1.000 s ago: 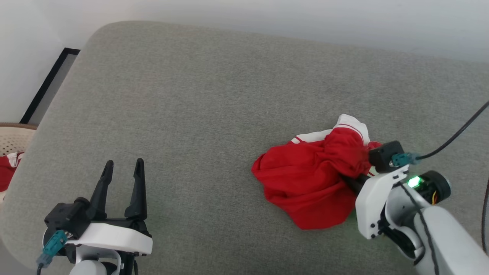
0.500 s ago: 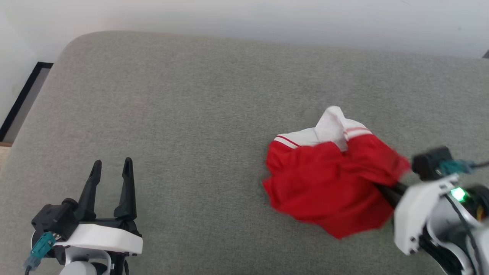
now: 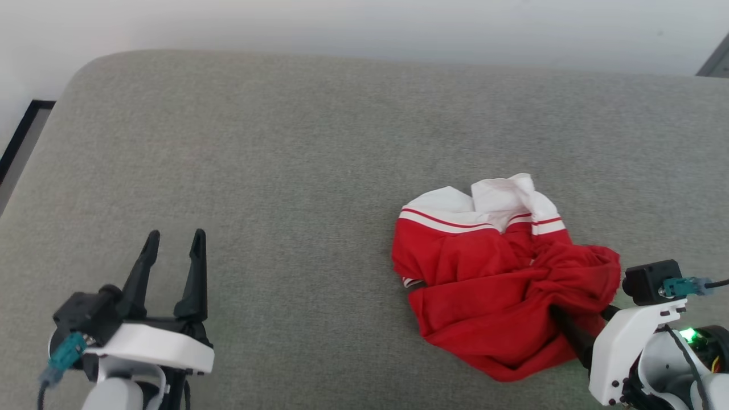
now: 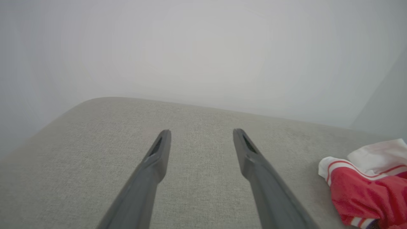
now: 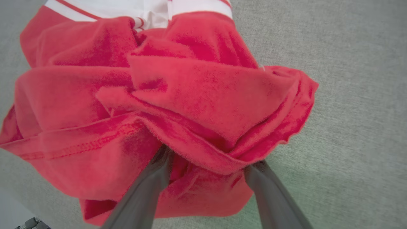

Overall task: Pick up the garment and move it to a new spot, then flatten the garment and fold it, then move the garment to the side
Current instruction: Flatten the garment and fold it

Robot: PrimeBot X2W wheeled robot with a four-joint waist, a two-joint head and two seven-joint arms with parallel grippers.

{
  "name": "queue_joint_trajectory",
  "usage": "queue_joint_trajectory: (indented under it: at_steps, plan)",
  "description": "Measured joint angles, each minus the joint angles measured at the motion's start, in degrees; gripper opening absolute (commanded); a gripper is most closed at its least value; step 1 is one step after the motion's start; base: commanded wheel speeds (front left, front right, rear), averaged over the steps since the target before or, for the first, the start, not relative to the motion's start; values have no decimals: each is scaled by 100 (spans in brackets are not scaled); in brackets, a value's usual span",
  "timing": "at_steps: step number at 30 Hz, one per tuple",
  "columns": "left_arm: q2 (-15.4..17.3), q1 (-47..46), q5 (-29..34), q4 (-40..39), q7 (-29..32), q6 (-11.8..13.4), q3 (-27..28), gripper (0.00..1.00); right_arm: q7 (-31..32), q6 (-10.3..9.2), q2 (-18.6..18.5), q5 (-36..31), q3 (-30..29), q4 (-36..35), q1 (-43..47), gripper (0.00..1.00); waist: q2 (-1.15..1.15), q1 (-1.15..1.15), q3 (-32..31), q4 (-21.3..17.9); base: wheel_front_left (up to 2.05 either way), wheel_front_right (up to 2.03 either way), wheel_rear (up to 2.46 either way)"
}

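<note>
The thin red T-shirt [image 3: 490, 296] is being left crumpled in soft folds at 4 o'clock on the grey woven cushion [image 3: 285, 159], white striped sleeves [image 3: 501, 208] toward 12 o'clock. The right tool [image 5: 209, 159] is being held wide, tips buried under a hem, probably releasing. The left tool [image 3: 176, 236] is being held wide at 8 o'clock, awaiting flattening.
</note>
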Motion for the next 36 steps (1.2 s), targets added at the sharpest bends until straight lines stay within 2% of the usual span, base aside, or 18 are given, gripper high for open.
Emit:
queue_joint_trajectory:
  at_steps: [6, 13, 18, 22, 28, 33, 36]
  plan:
    - [480, -359, -388, -63, 312, 0, -479, 100, -116, 0, 48, -23, -265, -170, -18, 100, 0, 0, -84, -202, 0, 0, 0]
    - [1154, -1083, -1206, -412, 1414, 0, -1118, 100, -409, 0, 269, -127, -700, -598, -7, 100, 0, 0, -187, -549, 0, 0, 0]
    - [1538, -1739, -1814, -483, 2352, 0, -1579, 100, -936, 0, 590, -294, -961, -829, -90, 100, 0, 0, -221, -867, 0, 0, 0]
    - [1633, -2208, -2191, -347, 3048, 0, -1863, 100, -1590, 0, 789, -382, -1042, -865, -269, 100, 0, 0, -224, -1154, 0, 0, 0]
    - [1677, -2709, -2398, -37, 3761, 0, -2319, 100, -2298, 0, 1029, -578, -993, -804, -465, 100, 0, 0, -179, -1531, 0, 0, 0]
    - [1583, -3211, -2675, 449, 4414, 0, -2664, 100, -2691, 0, 1135, -636, -925, -545, -673, 100, 0, 0, -49, -1883, 0, 0, 0]
    - [1511, -3532, -2710, 1035, 5056, 73, -2885, 100, -2869, 0, 1206, -636, -787, -335, -816, 100, 0, 0, 109, -2131, 0, 0, 0]
